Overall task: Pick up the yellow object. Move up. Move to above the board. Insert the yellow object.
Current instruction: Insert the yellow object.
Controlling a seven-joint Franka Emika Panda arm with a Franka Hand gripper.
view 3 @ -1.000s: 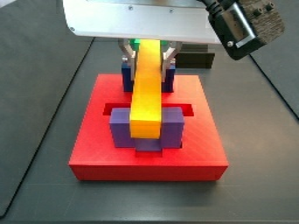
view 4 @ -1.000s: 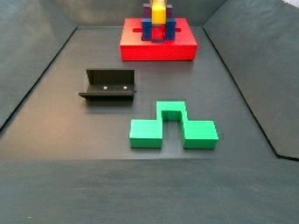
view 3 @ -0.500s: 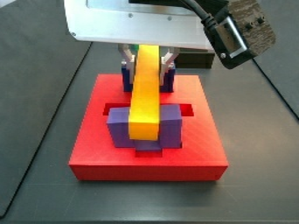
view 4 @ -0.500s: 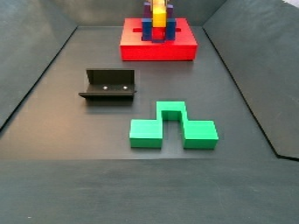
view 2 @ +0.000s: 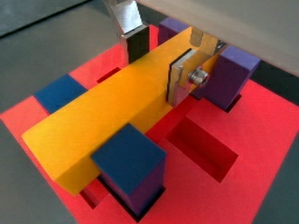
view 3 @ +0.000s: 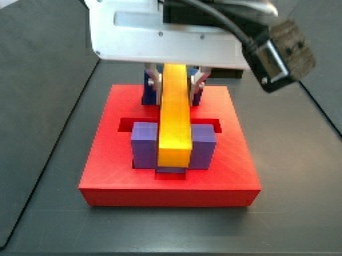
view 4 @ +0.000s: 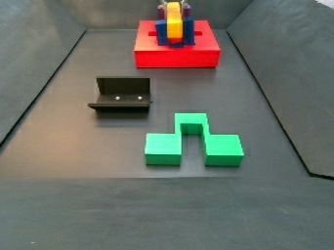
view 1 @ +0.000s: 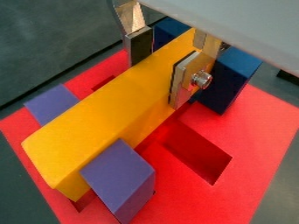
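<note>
Since a second ago the yellow bar (view 3: 174, 118) has been lowered towards the purple posts (view 3: 198, 146) on the red board (view 3: 107, 175); it is pinched by the claw (view 1: 163, 59) near its middle; insertion is still under way.

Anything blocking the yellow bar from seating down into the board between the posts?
Nothing visible. The gripper holds the yellow bar above the purple posts on the red board; the open slots beside it look empty. Under the bar is hidden.
</note>
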